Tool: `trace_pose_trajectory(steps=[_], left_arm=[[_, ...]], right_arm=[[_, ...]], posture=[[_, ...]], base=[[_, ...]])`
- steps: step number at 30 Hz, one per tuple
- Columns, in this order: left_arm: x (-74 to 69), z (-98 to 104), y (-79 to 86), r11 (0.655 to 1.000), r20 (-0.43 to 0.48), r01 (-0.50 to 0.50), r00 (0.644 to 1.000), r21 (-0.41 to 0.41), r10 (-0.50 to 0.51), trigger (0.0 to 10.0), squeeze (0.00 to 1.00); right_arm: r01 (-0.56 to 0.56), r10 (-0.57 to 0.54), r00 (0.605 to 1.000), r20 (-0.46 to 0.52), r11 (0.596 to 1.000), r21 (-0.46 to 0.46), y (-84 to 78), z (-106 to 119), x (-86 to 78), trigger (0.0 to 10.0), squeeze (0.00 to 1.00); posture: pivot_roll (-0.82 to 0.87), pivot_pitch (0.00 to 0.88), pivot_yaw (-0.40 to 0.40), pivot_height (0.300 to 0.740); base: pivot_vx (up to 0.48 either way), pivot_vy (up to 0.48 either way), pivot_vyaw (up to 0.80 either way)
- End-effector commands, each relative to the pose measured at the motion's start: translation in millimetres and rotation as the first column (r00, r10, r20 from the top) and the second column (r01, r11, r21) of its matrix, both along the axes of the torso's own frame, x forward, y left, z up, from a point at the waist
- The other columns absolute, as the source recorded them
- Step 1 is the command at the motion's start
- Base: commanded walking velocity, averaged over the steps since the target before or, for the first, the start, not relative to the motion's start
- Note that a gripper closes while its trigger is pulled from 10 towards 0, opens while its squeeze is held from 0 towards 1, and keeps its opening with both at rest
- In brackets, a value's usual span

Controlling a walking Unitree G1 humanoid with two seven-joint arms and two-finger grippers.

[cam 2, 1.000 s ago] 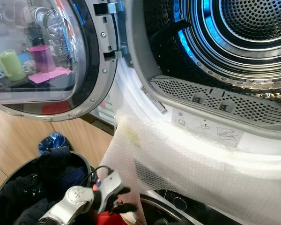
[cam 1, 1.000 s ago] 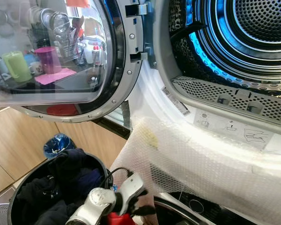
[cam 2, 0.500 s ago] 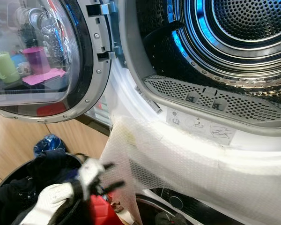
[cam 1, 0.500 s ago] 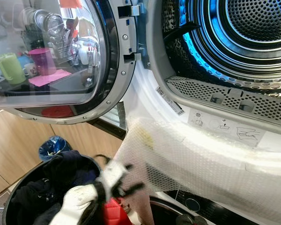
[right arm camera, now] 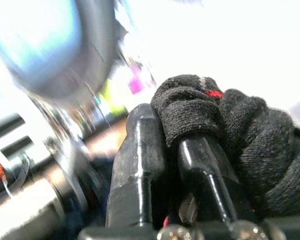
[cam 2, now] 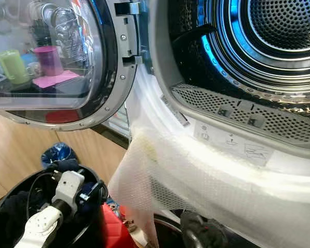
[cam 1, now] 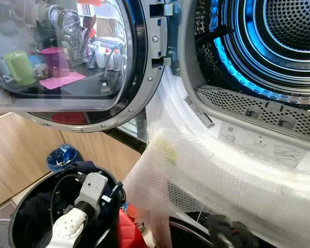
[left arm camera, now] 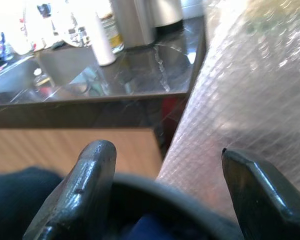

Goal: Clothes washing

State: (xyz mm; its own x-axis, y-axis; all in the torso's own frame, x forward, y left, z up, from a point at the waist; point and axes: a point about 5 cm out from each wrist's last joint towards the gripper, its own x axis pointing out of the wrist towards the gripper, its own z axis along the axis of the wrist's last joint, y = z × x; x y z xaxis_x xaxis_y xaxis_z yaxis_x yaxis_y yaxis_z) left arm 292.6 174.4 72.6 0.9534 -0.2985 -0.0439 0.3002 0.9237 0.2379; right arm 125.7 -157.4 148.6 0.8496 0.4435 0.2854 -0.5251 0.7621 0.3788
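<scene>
Drum (cam 1: 279, 36) stands open, up and ahead of both arms, its lower lip draped in bubble wrap (cam 1: 212, 181); basket (cam 1: 26, 206) of dark clothes sits low on the left. Right gripper (right arm camera: 175, 165), fingers clamped on a dark sock (right arm camera: 230, 130), is low under the wrap, the nearer arm to the opening, so the load goes up and forward. Left gripper (left arm camera: 165, 185) hangs spread and empty at the basket rim.

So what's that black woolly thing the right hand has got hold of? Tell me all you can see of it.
It looks like a sock: black, thick knit, bunched into a lump, with a small red mark and a pale fleck near its top. The right hand is shut on it, the cloth folding over one black finger. In the head view the dark bundle sits low, below the bubble wrap draped over the machine's front, not yet in the drum.
</scene>
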Motion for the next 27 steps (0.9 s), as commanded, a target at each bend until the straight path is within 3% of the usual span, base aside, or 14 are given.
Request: trace_pose_trajectory(steps=[1, 7, 8, 9, 10, 14, 17, 23, 27], left_arm=[[0.6, -2.3, 1.2, 1.0, -0.005, -0.003, 1.0, 0.008, 0.003, 10.0, 0.0], [1.1, -2.8, 1.0, 1.0, -0.001, -0.005, 1.0, 0.009, 0.005, 10.0, 0.0], [4.6, -2.3, -8.8, 1.0, 0.001, 0.027, 1.0, 0.011, -0.027, 10.0, 0.0], [6.9, -1.6, -16.3, 0.999, 0.005, 0.052, 0.999, 0.015, -0.052, 10.0, 0.0], [8.0, -2.1, -24.1, 0.997, 0.008, 0.079, 0.997, 0.02, -0.079, 10.0, 0.0], [2.8, -6.2, -21.5, 0.997, 0.001, 0.072, 0.997, 0.014, -0.072, 10.0, 0.0], [-0.4, -7.9, -18.0, 0.998, 0.001, 0.057, 0.998, 0.011, -0.057, 10.0, 0.0], [-3.2, -11.6, -15.8, 0.999, -0.005, 0.04, 0.999, 0.006, -0.04, 10.0, 0.0], [-2.6, -12.0, -18.3, 0.999, -0.005, 0.043, 0.999, -0.001, -0.043, 10.0, 0.0]], right_arm=[[0.008, -0.008, 1.0, 0.007, 1.0, 0.015, -0.8, 4.3, -2.4, 0.0, 0.0], [0.007, -0.007, 1.0, 0.003, 1.0, 0.019, -1.1, 5.9, -3.2, 0.0, 0.0], [0.008, -0.019, 0.973, 0.231, 0.999, 0.051, -10.0, 54.8, 18.0, 0.0, 0.0], [-0.024, -0.008, 0.916, 0.401, 0.997, 0.075, -12.4, 94.7, 24.7, 0.0, 0.0], [-0.099, 0.034, 0.814, 0.58, 0.992, 0.08, -10.8, 139.4, 21.3, 0.0, 0.0], [-0.153, 0.03, 0.765, 0.644, 0.979, 0.137, -10.7, 155.8, 20.5, 0.0, 0.0], [-0.158, 0.034, 0.758, 0.652, 0.979, 0.132, -9.9, 159.0, 20.9, 0.0, 0.0], [-0.169, 0.072, 0.794, 0.603, 0.98, 0.106, -9.8, 167.9, 24.3, 0.0, 0.0], [-0.167, 0.079, 0.783, 0.618, 0.982, 0.087, -8.1, 176.5, 33.7, 0.0, 0.0]], posture=[[0.01, 0.0, 0.075, 0.74], [0.01, 0.0, 0.075, 0.74], [0.01, 0.0, 0.094, 0.74], [0.01, 0.0, 0.094, 0.74], [0.01, 0.0, 0.089, 0.74], [0.02, 0.0, 0.081, 0.74], [0.03, 0.0, 0.078, 0.74], [0.02, 0.0, 0.076, 0.74], [0.02, 0.0, 0.074, 0.74]], base=[[0.0, 0.0, 0.0], [0.0, 0.0, 0.0], [0.0, 0.0, 0.0], [0.0, 0.0, 0.0], [0.0, 0.0, 0.0], [0.0, 0.0, 0.0], [0.0, 0.0, 0.0], [0.0, 0.0, 0.0], [0.0, 0.0, 0.0]])
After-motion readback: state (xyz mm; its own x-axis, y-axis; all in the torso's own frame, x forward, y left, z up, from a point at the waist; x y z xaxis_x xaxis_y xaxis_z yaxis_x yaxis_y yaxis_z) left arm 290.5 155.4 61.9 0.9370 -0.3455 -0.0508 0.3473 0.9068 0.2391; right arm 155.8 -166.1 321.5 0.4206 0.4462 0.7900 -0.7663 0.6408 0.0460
